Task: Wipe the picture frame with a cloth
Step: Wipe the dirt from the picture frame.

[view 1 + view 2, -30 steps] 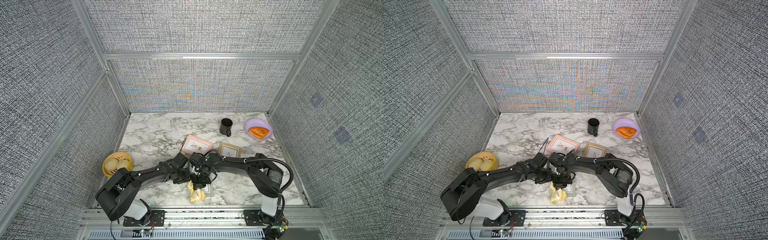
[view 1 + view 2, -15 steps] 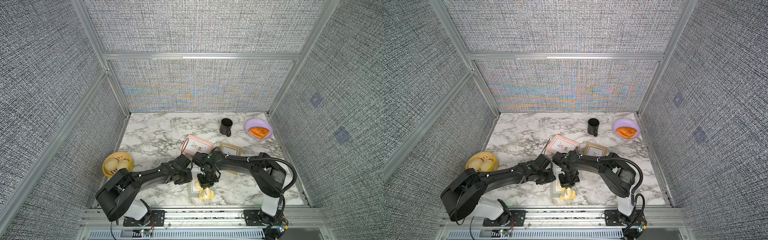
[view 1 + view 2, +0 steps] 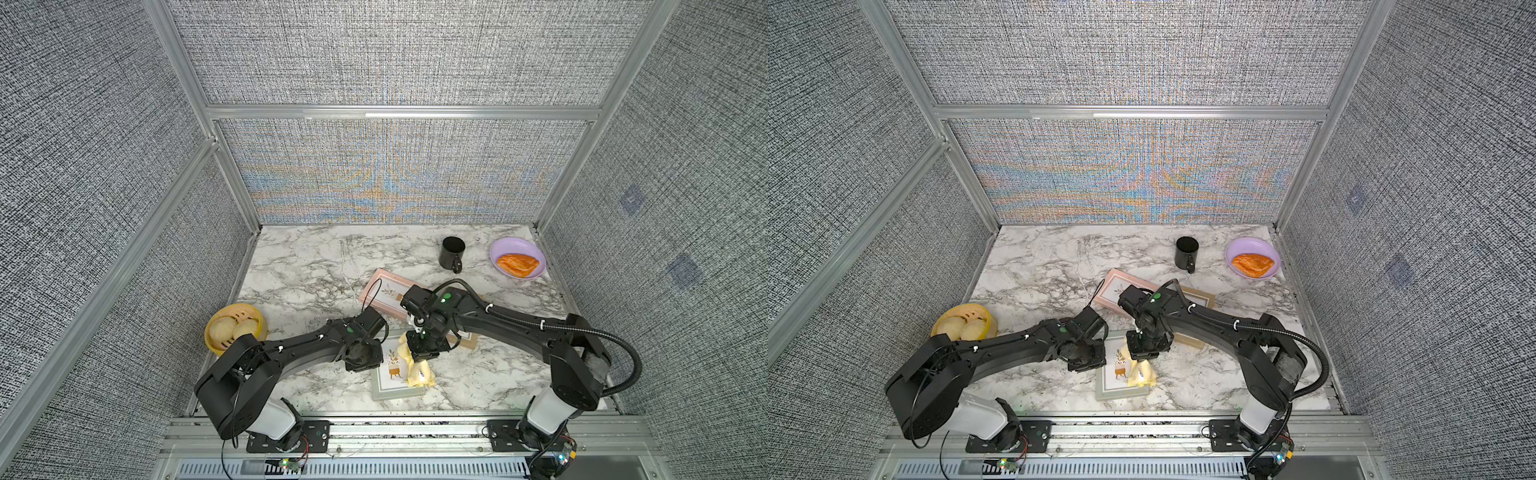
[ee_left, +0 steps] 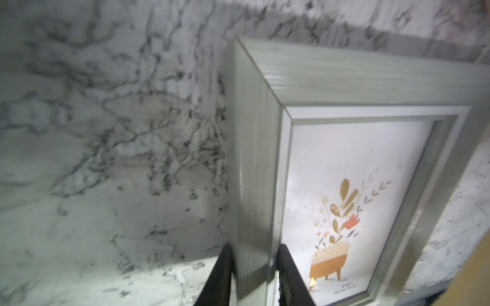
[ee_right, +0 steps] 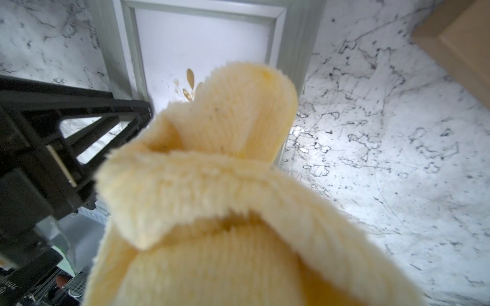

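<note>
A grey-green picture frame (image 3: 390, 390) (image 3: 1115, 384) with a potted-plant print lies flat near the table's front edge. My left gripper (image 4: 256, 254) (image 3: 378, 356) is shut on the frame's left rail, one finger (image 4: 225, 265) outside it and the other over the glass. Over the frame's right half, my right gripper (image 3: 420, 358) points down, shut on the bunched pale-yellow cloth (image 3: 417, 372) (image 3: 1142, 374). The cloth's hanging end touches the glass and right rail. In the right wrist view the cloth (image 5: 225, 185) hides the fingers, with the frame (image 5: 206, 34) beyond it.
A pink frame (image 3: 384, 291) and a tan wooden frame (image 3: 467, 340) lie just behind, partly under my right arm. A black mug (image 3: 452, 254) and a purple plate (image 3: 498, 245) with a pastry sit at the back right. A bamboo steamer (image 3: 249, 309) of buns stands left.
My right gripper has dragged the cloth from the frame's left part across to its right side, uncovering the print. The left gripper has kept its hold on the frame's rail.
</note>
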You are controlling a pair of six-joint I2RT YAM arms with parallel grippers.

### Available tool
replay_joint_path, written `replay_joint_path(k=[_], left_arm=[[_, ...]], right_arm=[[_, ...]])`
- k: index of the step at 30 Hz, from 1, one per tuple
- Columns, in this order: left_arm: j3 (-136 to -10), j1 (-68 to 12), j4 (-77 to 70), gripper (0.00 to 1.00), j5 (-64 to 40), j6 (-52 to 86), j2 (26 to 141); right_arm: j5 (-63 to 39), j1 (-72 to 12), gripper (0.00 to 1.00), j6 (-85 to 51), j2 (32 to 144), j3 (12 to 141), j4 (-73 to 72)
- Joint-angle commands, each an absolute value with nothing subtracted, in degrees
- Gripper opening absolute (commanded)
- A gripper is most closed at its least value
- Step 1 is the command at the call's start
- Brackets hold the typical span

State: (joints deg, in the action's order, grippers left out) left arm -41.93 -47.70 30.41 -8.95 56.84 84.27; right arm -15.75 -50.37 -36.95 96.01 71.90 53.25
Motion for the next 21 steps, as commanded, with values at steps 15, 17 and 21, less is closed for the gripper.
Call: replay_joint_path(k=[15, 17, 21], left_arm=[[-45.8, -47.7, 39.5, 0.56, -5.8, 55.0, 82.5], [-46.7, -47.7, 40.3, 0.65, -5.4, 54.9, 81.2], [-49.0, -47.7, 42.4, 0.89, -5.3, 54.8, 77.0]], right_arm=[[-22.6, -49.5, 0.0, -38.9, 93.2, 67.2, 42.9], [-23.8, -49.2, 0.0, -39.8, 92.4, 65.8, 40.5], [-25.9, -47.8, 0.0, -42.0, 90.5, 62.8, 36.5]])
